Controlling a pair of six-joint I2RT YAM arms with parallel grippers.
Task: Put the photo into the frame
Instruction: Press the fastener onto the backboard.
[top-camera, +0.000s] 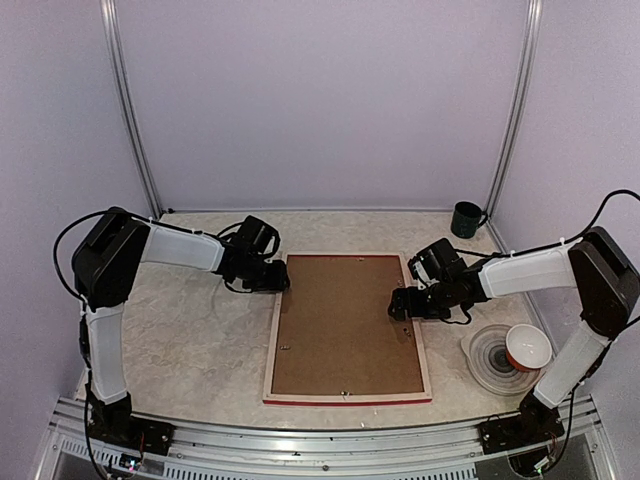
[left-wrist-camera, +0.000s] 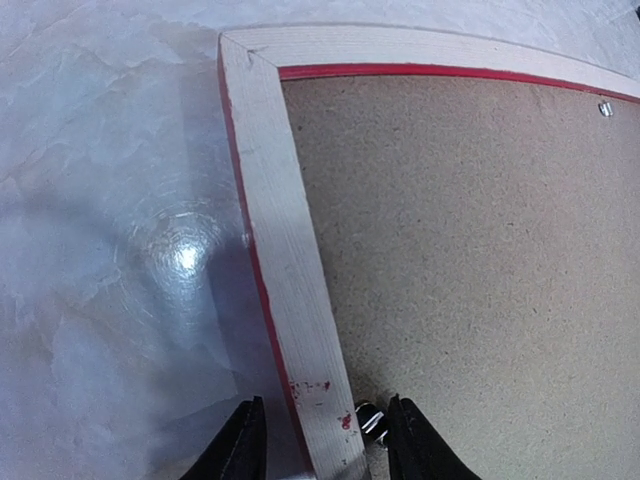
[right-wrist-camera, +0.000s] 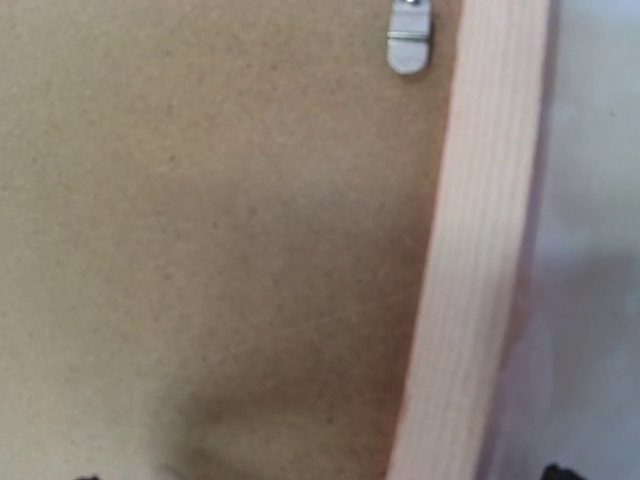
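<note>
Seen from above, a red-edged frame lies face down on a marbled table, pale wood back upward, with a brown board filling its opening. The left gripper sits low over the frame's left rail, close to the far corner, and the frame stretches away to its right. From the left wrist, this gripper has its two dark fingers set on either side of the rail. One is over bare table and one over the board, and a strip of table shows between the outer finger and the rail's red edge. The jaws stand apart around the rail and are not pinching it. A small metal clip lies just inside the inner finger, and the frame's corner is ahead of the fingers. The right gripper hangs over the frame's right rail, with the board spreading to its left. From the right wrist, this gripper is spread wide and holds nothing. Only its fingertips peek in at the bottom corners, one over the board, one beyond the rail. Another clip sits ahead on the board. A red-and-white bowl in clear dishes rests to the gripper's right, and a dark cup stands farther back.
</note>
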